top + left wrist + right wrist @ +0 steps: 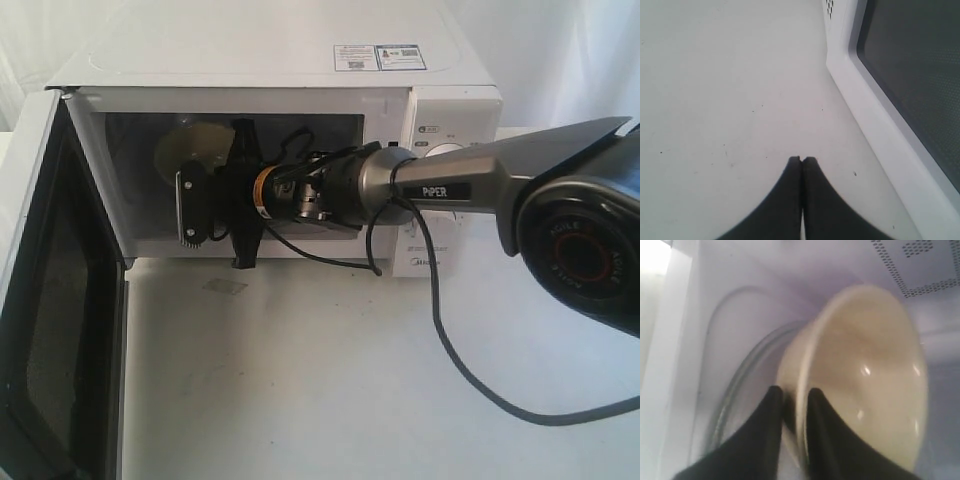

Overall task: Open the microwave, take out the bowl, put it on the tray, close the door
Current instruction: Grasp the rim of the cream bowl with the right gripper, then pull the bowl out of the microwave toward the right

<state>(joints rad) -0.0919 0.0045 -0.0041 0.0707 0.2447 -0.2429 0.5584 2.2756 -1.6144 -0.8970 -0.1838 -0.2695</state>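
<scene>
The microwave (270, 60) stands along the back edge of the desk (300, 380), with its door (40, 300) swung wide open toward the left edge. The right pincer (794, 394) reaches into the cavity and grasps the bowl (865, 375) by its rim, straddling it, over the glass turntable (740, 390). The left pincer (801, 160) hangs clenched on nothing above the desk, next to the open door.

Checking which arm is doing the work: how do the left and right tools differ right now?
The left tool is shut on nothing; the right tool grips the bowl by its rim. The left tool is over the table beside the open door; the right tool is inside the microwave. Both are black.
</scene>
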